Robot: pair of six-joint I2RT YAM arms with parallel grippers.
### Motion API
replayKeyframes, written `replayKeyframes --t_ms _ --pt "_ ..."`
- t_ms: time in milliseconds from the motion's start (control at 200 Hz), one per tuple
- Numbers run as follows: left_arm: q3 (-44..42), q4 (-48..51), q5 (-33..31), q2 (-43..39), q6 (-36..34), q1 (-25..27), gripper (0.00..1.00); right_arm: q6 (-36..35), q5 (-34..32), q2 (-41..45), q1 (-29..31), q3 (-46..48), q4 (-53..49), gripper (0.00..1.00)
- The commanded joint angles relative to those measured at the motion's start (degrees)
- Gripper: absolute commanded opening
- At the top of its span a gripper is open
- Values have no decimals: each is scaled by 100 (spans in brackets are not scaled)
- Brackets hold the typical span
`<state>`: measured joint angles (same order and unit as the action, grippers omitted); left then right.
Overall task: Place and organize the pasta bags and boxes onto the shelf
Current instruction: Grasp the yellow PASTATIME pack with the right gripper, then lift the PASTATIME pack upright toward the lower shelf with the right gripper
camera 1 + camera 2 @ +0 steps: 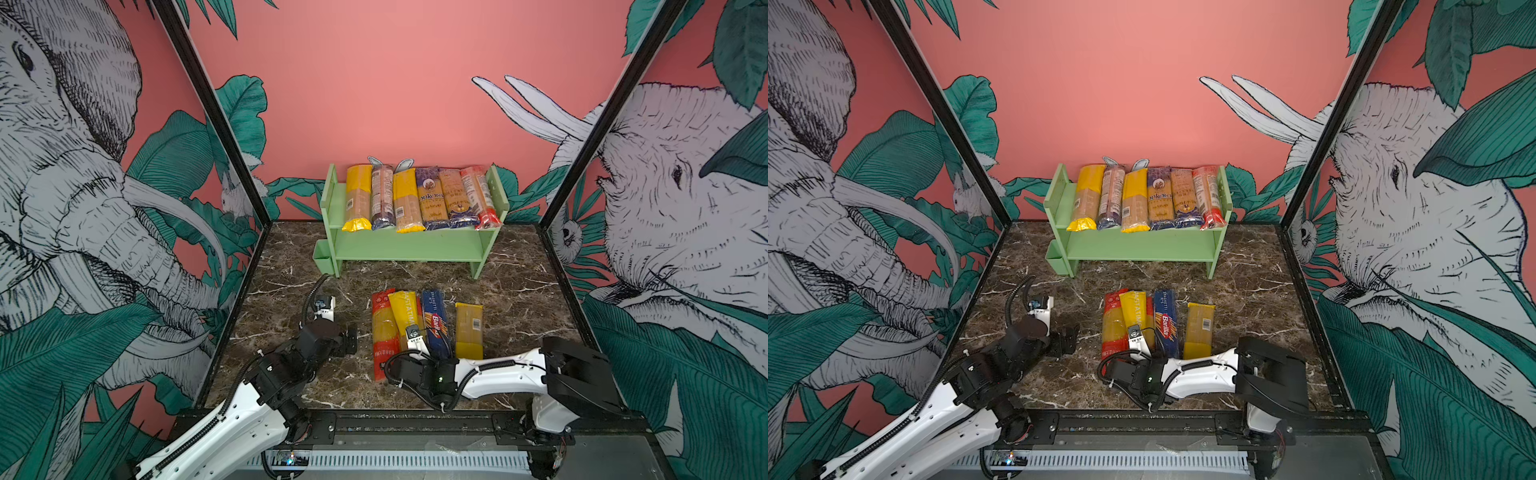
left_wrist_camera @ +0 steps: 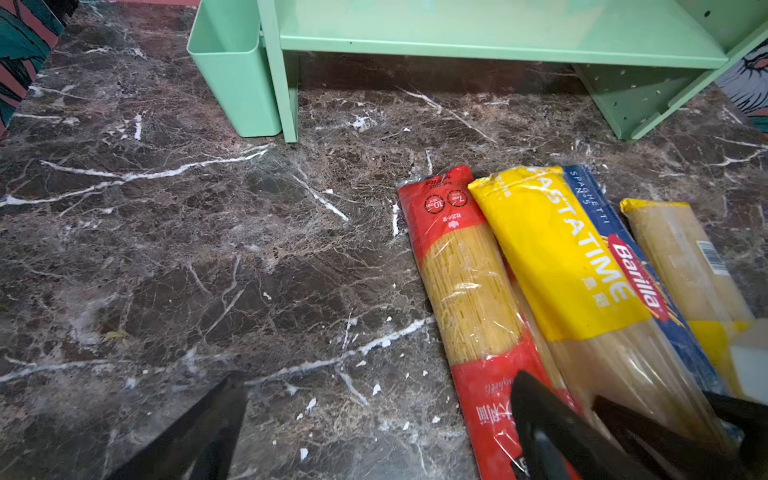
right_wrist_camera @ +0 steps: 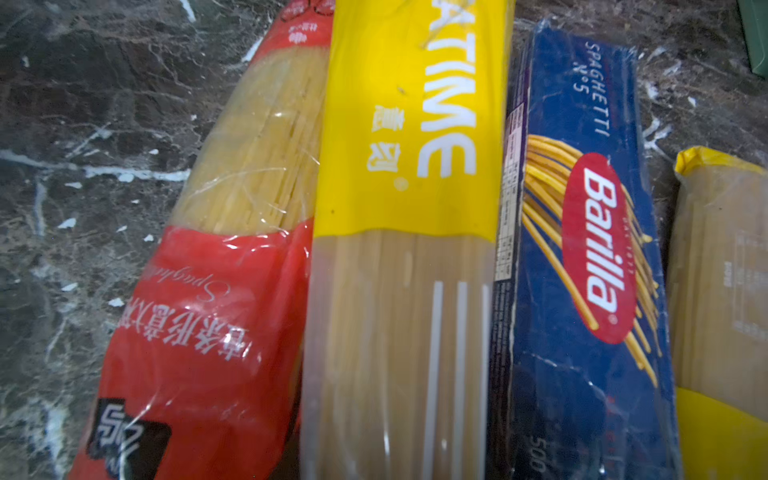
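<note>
The pale green shelf [image 1: 409,248] stands at the back with several pasta bags [image 1: 432,197] in a row on its upper tier. On the marble lie a red-ended bag [image 1: 384,332], a yellow PASTATIME bag [image 1: 403,309] [image 3: 407,166], a blue Barilla pack [image 1: 434,320] and a yellow-ended bag [image 1: 468,328]. My right gripper [image 1: 419,353] is down on the near, clear end of the PASTATIME bag. In the left wrist view its dark fingers [image 2: 631,432] stand against both sides of that bag. My left gripper [image 2: 378,376] hovers open beside the red-ended bag, holding nothing.
A small green cup [image 1: 322,257] hangs on the shelf's left side. The lower tier [image 1: 1142,249] holds nothing. Patterned walls close in the left, right and back sides. A black rail [image 1: 415,419] runs along the front edge.
</note>
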<state>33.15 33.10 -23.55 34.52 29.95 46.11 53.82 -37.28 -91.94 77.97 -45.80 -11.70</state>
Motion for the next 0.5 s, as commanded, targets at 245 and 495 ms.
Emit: replayKeyframes --t_ms 245,495 --pt "299 64 -132 98 11 23 100 -782 -429 1351 -84 725 21 0" --pt "355 -44 -84 183 -127 22 100 -1371 -263 2430 -508 927 146 0"
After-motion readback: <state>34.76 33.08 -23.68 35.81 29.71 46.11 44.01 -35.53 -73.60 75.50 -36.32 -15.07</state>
